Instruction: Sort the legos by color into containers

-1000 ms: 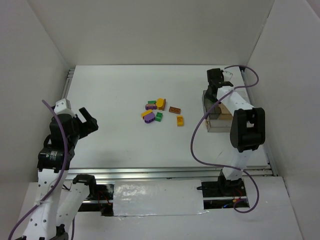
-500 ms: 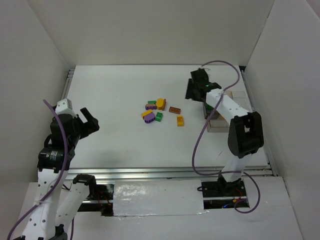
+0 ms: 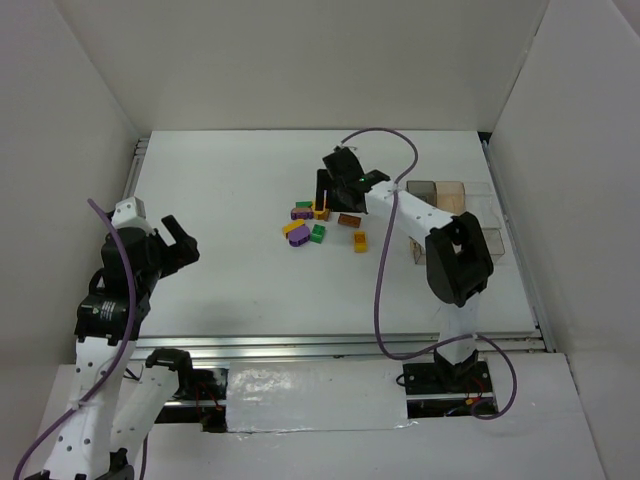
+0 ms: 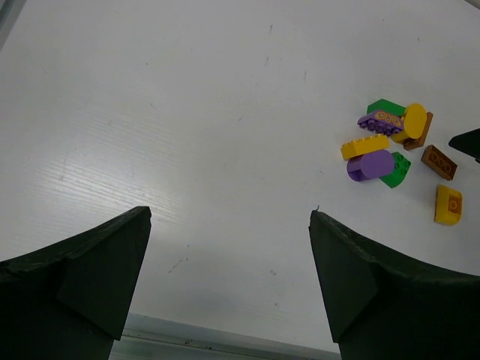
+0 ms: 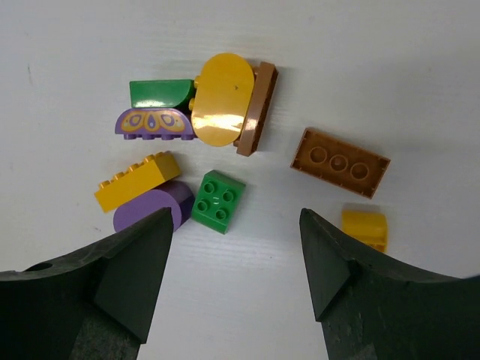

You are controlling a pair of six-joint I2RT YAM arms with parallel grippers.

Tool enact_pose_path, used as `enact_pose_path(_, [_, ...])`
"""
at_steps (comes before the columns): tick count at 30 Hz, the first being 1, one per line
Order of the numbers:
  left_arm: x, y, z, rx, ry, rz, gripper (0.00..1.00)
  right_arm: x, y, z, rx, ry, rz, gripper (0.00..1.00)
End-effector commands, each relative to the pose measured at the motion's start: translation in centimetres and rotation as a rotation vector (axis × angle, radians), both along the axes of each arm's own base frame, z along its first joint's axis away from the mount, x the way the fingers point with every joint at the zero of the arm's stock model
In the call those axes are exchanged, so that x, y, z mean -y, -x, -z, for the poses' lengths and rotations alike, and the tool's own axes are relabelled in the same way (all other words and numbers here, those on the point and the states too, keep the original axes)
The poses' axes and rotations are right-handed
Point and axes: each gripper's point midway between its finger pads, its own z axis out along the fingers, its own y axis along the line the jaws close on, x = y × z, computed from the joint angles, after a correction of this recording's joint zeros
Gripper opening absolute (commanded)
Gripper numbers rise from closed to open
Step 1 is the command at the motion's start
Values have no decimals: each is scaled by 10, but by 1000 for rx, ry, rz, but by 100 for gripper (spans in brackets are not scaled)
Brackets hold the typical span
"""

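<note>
Hovering above the legos point(image 3: 322, 222), the right gripper point(image 5: 234, 225) had its jaws apart with nothing between them. The bricks lay in a loose cluster near the middle of the white table point(image 3: 230, 290), a green square brick point(image 5: 218, 201) closest beneath the gripper and a brown brick point(image 5: 340, 162) to its right. The containers point(image 3: 455, 196) stood well apart on the right. The left gripper point(image 4: 229, 217) hung at the near left, jaws wide and empty.

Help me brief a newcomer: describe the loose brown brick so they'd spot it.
On the white table, find the cluster of small bricks near the middle. The brown brick lies flat right of it, touching nothing. It alone is brown with three hollow underside tubes showing.
</note>
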Motion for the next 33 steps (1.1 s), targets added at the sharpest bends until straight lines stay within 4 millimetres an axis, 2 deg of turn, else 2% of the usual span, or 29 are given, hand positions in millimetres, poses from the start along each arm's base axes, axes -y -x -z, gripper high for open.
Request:
enact_pose_path(1, [2, -7, -13, 49, -6, 15, 100, -27, 3, 2, -3, -20, 74, 75])
enact_pose_path(3, [2, -7, -13, 49, -7, 14, 100, -32, 2, 3, -11, -8, 96, 74])
enact_pose_path(4, [1, -6, -13, 48, -8, 9, 100, -32, 5, 15, -34, 30, 112, 74])
enact_pose_path(5, [1, -6, -14, 53, -8, 8, 100, -34, 2, 13, -36, 15, 145, 74])
enact_pose_path(11, [-1, -2, -19, 78, -7, -1, 100, -27, 7, 41, -75, 61, 234, 73])
enact_pose_path(23, [0, -2, -19, 77, -5, 7, 100, -27, 9, 83, -160, 118, 244, 66])
enact_pose_path(26, [0, -2, -20, 80, -6, 8, 100, -28, 10, 89, -177, 126, 248, 60])
enact_pose_path(29, [1, -2, -20, 83, -6, 9, 99, -24, 13, 92, -188, 131, 258, 49])
enact_pose_path(33, [1, -1, -20, 82, -5, 12, 100, -16, 20, 89, -182, 121, 271, 20])
